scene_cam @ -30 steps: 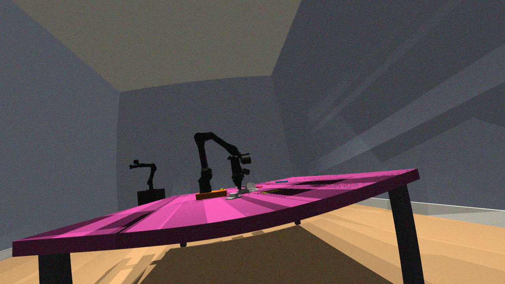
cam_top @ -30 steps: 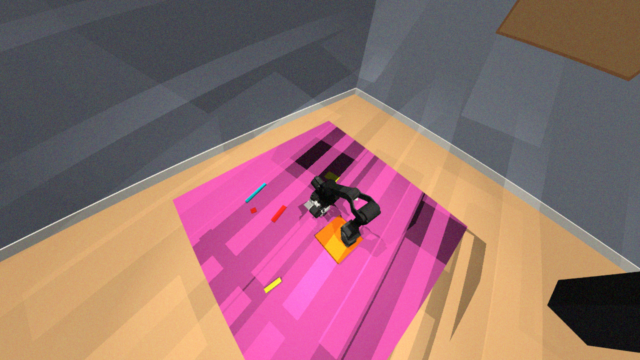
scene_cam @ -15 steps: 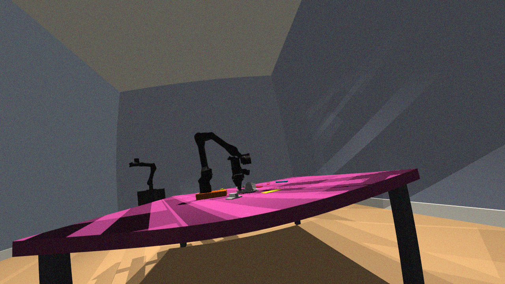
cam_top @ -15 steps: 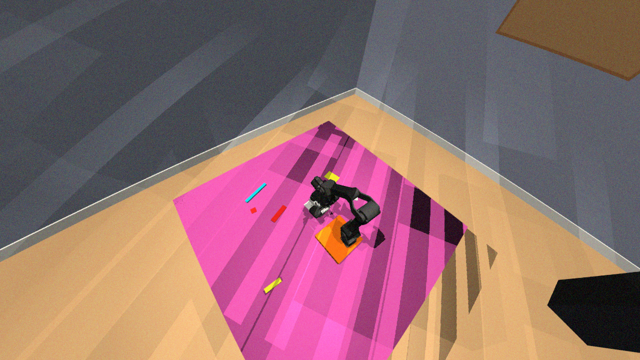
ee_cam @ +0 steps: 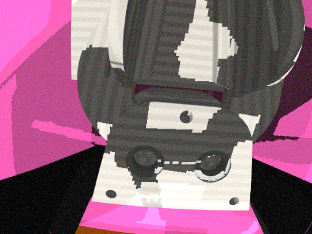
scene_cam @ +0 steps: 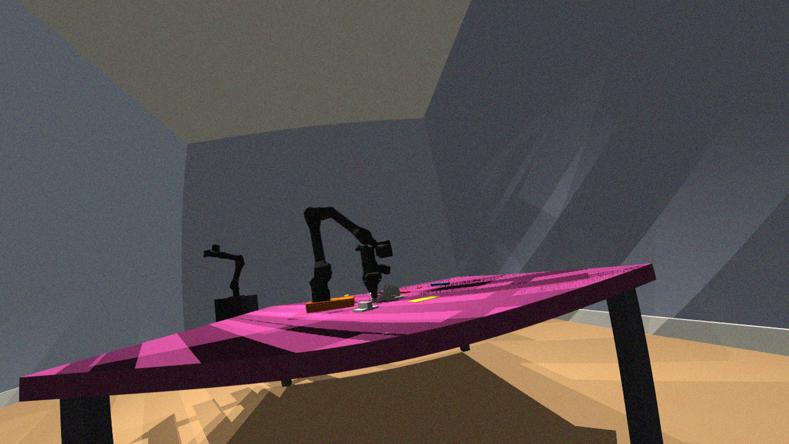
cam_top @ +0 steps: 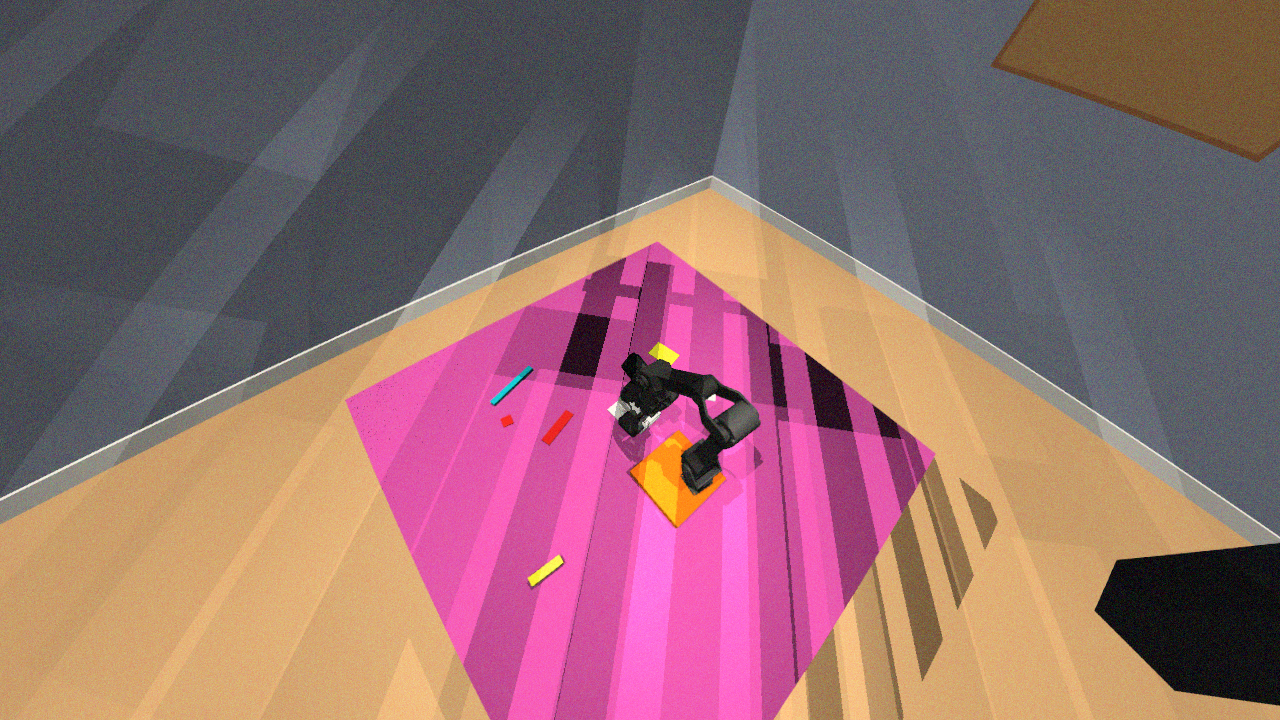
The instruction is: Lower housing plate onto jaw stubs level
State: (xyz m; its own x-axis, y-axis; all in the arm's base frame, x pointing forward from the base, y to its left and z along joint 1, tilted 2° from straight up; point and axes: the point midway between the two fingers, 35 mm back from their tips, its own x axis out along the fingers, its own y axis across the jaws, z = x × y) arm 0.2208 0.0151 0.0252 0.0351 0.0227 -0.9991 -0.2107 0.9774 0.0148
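Note:
The housing plate (ee_cam: 195, 192) is a pale plate with two large round holes. My gripper (ee_cam: 173, 158) (scene_cam: 373, 298) is shut on its two side edges, one black finger at each side. Grey round ends show inside both holes in the wrist view, the left one (ee_cam: 145, 157) and the right one (ee_cam: 210, 162). A large grey ribbed assembly (ee_cam: 182, 19) (scene_cam: 391, 291) stands against the plate's far side. In the exterior view the gripper is low, close to the table top. The frames do not show whether the plate is fully down, and the jaws under it are mostly hidden.
The arm stands on an orange plate (cam_top: 657, 479) (scene_cam: 331, 304). A small grey stepped block (scene_cam: 363, 306) sits near the gripper. Around lie a red bar (cam_top: 556, 427), a small red piece (cam_top: 506, 420), a cyan bar (cam_top: 512, 385), a yellow bar (cam_top: 545, 570) and a yellow piece (cam_top: 664, 352).

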